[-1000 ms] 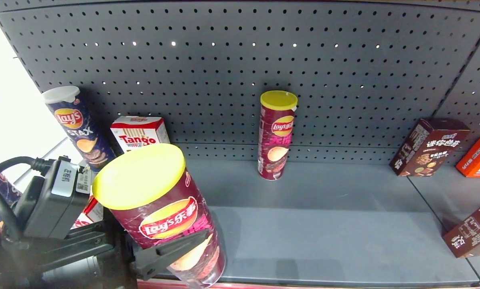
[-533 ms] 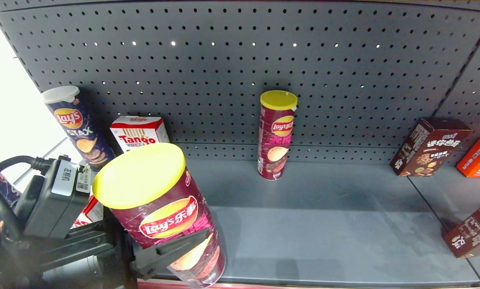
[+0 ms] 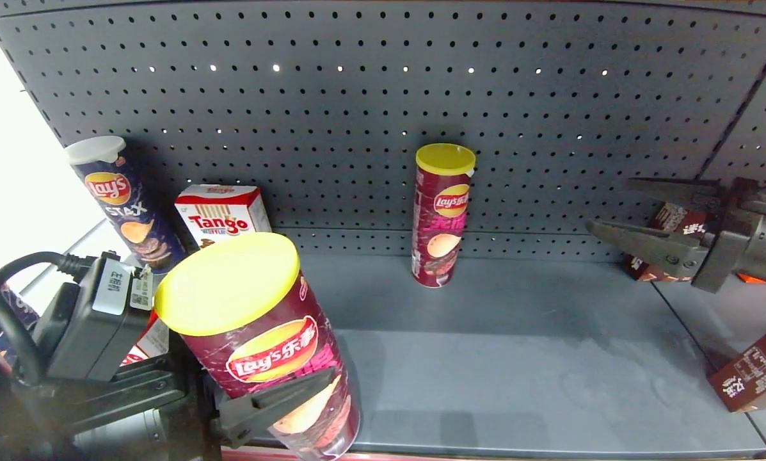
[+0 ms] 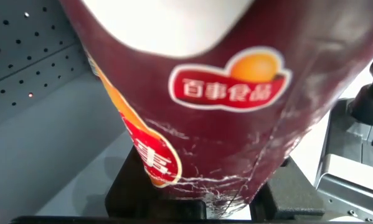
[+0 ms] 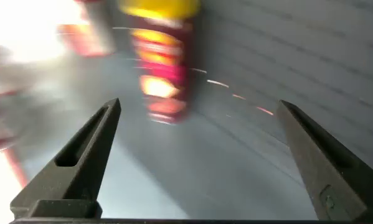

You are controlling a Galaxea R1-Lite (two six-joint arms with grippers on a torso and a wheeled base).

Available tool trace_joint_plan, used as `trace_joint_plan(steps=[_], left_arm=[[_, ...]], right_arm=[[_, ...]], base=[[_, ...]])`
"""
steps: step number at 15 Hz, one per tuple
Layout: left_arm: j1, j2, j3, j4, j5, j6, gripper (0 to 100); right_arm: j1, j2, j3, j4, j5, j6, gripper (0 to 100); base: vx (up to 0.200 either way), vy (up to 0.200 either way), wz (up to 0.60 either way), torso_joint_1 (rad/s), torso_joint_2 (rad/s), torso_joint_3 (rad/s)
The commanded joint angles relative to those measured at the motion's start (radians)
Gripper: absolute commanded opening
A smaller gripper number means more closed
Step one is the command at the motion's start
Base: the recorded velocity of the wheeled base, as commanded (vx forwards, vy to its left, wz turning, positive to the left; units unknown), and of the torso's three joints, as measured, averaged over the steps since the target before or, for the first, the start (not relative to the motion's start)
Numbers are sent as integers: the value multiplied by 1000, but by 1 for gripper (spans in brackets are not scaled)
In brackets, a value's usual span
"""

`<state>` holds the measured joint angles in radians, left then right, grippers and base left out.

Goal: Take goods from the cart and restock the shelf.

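A maroon chip can with a yellow lid is tilted over the shelf's front left edge. My left gripper is shut on its lower body, and the can's side is close up in the left wrist view. A second matching can stands upright at the back centre of the shelf. My right gripper hangs open at the right, above the shelf and pointing toward that can. In the right wrist view the gripper is wide open, with the standing can beyond it.
A blue chip can and a white-and-red box stand at the back left. A brown box sits behind my right gripper, another brown box at the front right. The pegboard wall closes the back.
My right gripper has come in from the right, open, and now covers part of the brown box. The left gripper and its can have shifted slightly.
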<state>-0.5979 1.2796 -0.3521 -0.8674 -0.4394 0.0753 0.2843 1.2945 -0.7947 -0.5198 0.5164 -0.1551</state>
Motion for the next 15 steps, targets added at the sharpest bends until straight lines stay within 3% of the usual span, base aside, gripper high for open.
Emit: trace_joint_plan(steps=[1,5,8,15], left_arm=[[-3,11,-4,1,-7,-2,0],[-2,24,-21,-1,-21,-3,0],[0,24,-42,-1,-21,-51,0],[0,46,-42,-2,-22,-51,0]], right_arm=[[-2,114,-93,0,125,0,100],[-11,243,-173,-101,505,-3,100],[-10,333,-190,-189,518,3,100],[-7,496,-339,-183,518,3,100]], base=[[0,0,0,0,0,0],[0,0,0,0,0,0],[0,0,0,0,0,0],[0,0,0,0,0,0]])
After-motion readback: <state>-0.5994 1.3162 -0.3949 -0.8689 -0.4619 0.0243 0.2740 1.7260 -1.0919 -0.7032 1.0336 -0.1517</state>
